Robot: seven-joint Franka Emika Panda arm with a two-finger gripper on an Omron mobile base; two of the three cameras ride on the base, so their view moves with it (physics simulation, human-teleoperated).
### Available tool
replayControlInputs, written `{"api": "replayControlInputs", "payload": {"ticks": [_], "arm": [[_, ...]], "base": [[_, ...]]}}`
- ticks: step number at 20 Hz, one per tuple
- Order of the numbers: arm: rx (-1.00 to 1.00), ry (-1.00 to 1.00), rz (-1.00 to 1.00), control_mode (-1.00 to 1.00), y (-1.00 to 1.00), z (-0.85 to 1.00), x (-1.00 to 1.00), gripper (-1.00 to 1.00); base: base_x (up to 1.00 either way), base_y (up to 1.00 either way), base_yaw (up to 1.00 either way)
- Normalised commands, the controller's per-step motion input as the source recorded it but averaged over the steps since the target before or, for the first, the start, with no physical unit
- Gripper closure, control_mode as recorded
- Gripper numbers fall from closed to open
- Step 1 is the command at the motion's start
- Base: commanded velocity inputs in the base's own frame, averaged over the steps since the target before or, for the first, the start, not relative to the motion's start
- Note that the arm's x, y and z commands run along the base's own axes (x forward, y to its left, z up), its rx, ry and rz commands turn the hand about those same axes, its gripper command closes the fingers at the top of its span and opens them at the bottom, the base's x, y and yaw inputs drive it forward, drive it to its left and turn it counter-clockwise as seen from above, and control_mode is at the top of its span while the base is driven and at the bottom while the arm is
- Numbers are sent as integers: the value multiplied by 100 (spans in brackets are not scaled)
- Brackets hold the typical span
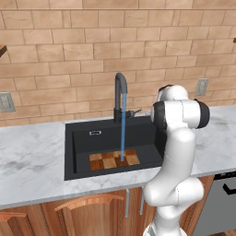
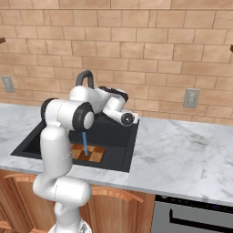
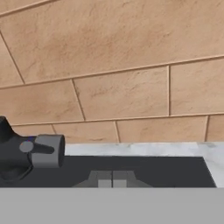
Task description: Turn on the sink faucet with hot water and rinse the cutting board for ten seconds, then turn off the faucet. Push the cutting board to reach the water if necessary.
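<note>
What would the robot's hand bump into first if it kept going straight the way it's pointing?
Probably the brick wall behind the sink. The shut hand points over the sink's back edge at the bricks, and the faucet sits off to one side of its path. Depth is hard to judge.

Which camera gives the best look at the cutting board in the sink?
The left base view: the cutting board lies unobstructed on the floor of the sink, with the water landing on it. In the right base view the arm hides most of the board. The hand view faces the wall and the faucet handle.

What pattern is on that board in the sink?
A light and dark brown checkerboard on the cutting board, clearest in the left base view.
</note>
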Motion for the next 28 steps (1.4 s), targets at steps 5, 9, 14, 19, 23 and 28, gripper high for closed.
{"api": "replayControlInputs", "payload": {"ticks": [5, 9, 14, 19, 23, 28], "arm": [[0, 2, 1, -100, 5, 0, 28, 100], [0, 3, 1, -100, 4, 0, 19, 100], [0, 0, 0, -100, 0, 0, 0, 100], [0, 0, 0, -100, 0, 0, 0, 100], [0, 0, 0, -100, 0, 0, 0, 100], [0, 0, 0, -100, 0, 0, 0, 100]], "base": [[0, 0, 0], [0, 0, 0], [0, 0, 0], [0, 0, 0], [0, 0, 0], [0, 0, 0]]}}
